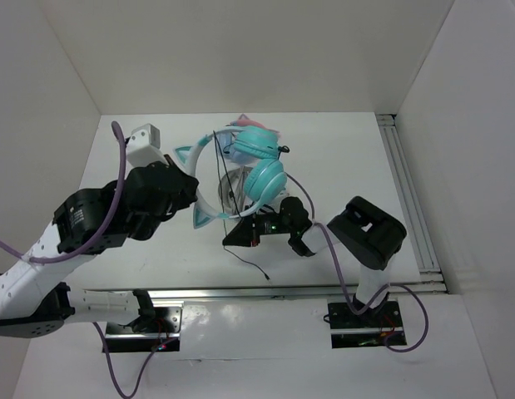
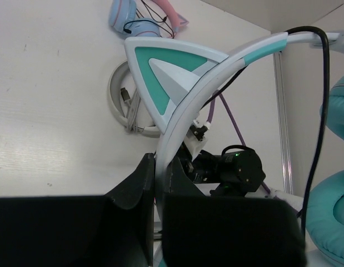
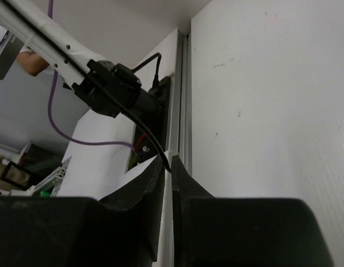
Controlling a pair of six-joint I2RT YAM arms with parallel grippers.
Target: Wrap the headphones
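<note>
The headphones [image 1: 264, 176] are teal with a white headband [image 2: 183, 111] and a teal cat ear [image 2: 158, 72], and they hang above the table's middle. My left gripper [image 1: 193, 197] is shut on the headband, which runs up from between its jaws [image 2: 159, 167]. A thin black cable [image 2: 322, 83] drops from the headband past the ear cups. My right gripper [image 1: 238, 235] sits low, just in front of the cups. Its jaws [image 3: 172, 166] stand a narrow slit apart with the cable [image 3: 152, 139] pinched at their tips. A loose end of cable [image 1: 255, 268] trails on the table.
Plain grey-white headphones [image 2: 119, 92] lie on the table under the teal pair. Blue-and-pink headphones [image 2: 130, 14] lie farther back. An aluminium rail [image 1: 411, 199] runs along the table's right side, another [image 1: 282, 291] along the front edge. White walls close in left, right and back.
</note>
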